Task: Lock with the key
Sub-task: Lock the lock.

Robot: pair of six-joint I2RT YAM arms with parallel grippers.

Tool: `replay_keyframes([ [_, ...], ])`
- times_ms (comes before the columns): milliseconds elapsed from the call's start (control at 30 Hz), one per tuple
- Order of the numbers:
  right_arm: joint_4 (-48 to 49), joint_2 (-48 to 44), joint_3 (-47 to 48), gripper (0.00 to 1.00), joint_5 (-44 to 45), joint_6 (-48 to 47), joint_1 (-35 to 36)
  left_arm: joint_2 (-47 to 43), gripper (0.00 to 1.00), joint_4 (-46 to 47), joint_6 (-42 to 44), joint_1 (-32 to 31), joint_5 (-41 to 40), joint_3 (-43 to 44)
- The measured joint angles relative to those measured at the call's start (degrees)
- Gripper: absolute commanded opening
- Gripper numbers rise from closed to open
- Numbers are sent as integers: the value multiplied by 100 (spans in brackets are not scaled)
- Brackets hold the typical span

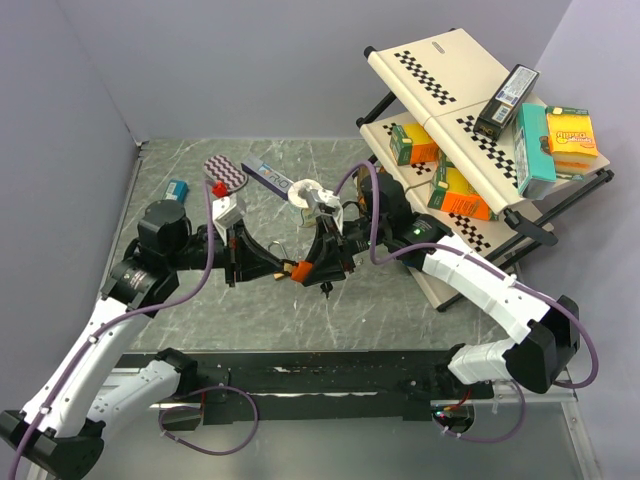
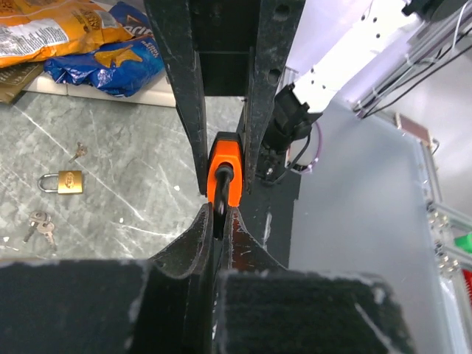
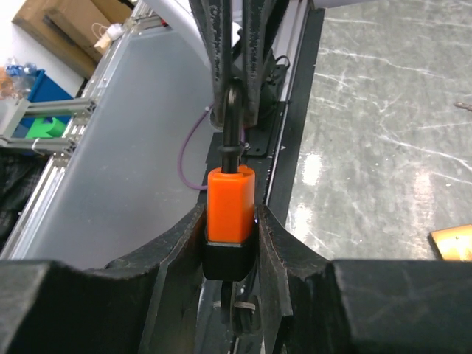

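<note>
There are two arms, and they meet near the middle of the desk [image 1: 200, 330]. There is one orange padlock [image 1: 300, 270] and both arms hold it up off the desk, between them.

The left fingers [image 2: 188, 247] are pinched almost all the way together. The thin black loop [image 2: 220, 214] of the orange padlock sits between their tips. From the left wrist camera the orange body sticks out at 12 o'clock from these fingers.

The right fingers [image 3: 177, 243] stand a little apart, just as wide as the orange body, and they squeeze it on both sides. From the right wrist camera the loop goes up toward 12 o'clock, into the tips of the other arm's fingers.

One brass padlock [image 2: 63, 182] lies flat on the desk. From the left wrist camera it is at 9 o'clock from the orange padlock, well apart from it. One small bunch of keys [image 2: 38, 225], which looks like two keys, lies near the brass padlock, at 7 o'clock from it. One single key [image 2: 77, 153] lies at 1 o'clock from the brass padlock. No fingers touch these keys.

Two snack bags, one orange bag [image 2: 59, 29] and one blue bag [image 2: 110, 63], lie at 10 o'clock.

One rack [image 1: 440, 60] with boxes stands at 2 o'clock on the desk.
</note>
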Motion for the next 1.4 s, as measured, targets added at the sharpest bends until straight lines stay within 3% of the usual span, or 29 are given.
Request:
replay_keyframes([
  [433,66,-15,0,0,22,24,2,68,1,98,223,28,157,-24],
  [1167,-667,376,181,0,37,345,-26,129,1,1419,-651,-256,-55,-988],
  [1400,-800,415,223,0,79,232,-24,199,1,1346,-704,-144,-35,-914],
])
